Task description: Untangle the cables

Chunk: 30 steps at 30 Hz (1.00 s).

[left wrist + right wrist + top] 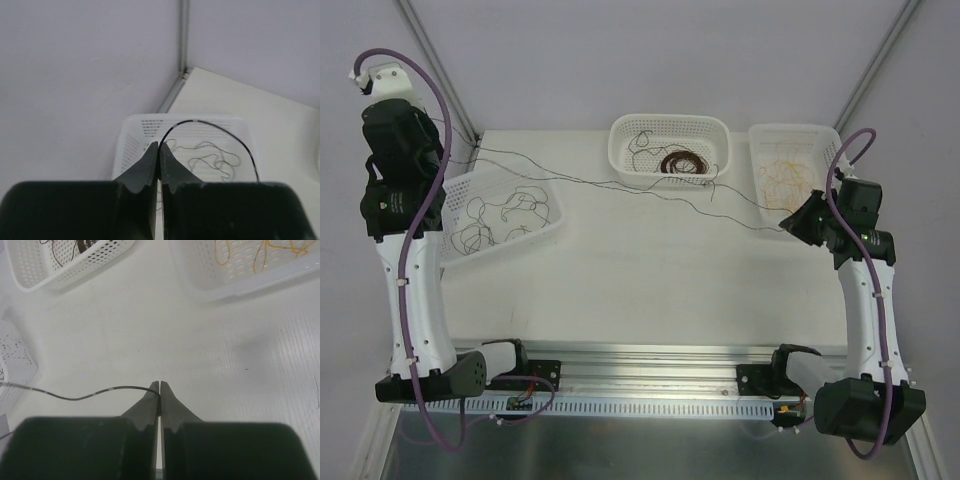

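Black, very thin cable (620,188) stretches across the middle of the top view, left end pinched in my left gripper (159,147), right end in my right gripper (160,385). Both pairs of jaws are closed tight, tips meeting with only the strand between. My left arm sits high at upper left of the frame and my right arm lower at the right edge, so the strand hangs over the table (640,290). My read is that holding it apart draws one piece clear of the rest. Sorting looks colour-based: loose black cables (505,212) in the left basket (558,222), a dark brown coil (680,162) in the middle basket (670,120) at top centre, yellow cables (785,175) in the right basket (790,128) at upper right. The held strand passes just in front of the middle basket, and I cannot tell whether it snags anything there. A second fine strand seems to run beside it. My left wrist looks down into the left basket, so that is probably the drop spot. Risk is that a strand this thin slips out.
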Each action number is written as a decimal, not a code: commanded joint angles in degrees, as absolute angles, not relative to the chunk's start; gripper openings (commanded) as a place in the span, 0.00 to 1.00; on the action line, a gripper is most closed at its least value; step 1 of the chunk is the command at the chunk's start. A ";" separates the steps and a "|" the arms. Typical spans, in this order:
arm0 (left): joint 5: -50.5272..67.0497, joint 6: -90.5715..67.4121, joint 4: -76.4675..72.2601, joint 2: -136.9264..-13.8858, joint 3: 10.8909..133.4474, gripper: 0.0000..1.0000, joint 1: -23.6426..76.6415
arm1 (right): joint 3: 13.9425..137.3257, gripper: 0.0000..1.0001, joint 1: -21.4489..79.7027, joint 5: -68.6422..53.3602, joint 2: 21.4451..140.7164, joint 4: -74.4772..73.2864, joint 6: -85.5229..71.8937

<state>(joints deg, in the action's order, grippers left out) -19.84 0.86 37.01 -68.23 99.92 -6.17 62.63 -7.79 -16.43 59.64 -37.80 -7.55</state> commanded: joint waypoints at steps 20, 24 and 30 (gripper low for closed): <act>-5.89 0.79 42.10 -70.05 101.97 0.00 -13.80 | 65.03 0.01 -3.61 -11.00 62.84 -41.30 -2.29; -7.48 1.50 42.10 -68.73 98.00 0.00 -13.36 | 63.90 0.01 -3.60 -9.57 63.10 -42.10 -1.15; 12.38 0.09 40.34 -68.03 89.14 0.00 -4.24 | 64.07 0.01 2.44 -22.59 69.78 -42.45 2.81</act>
<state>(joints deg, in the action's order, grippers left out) -1.06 1.32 42.04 -69.58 93.01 -8.29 62.46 -1.48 -15.97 66.39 -41.01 -1.02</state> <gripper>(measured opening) 0.007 0.018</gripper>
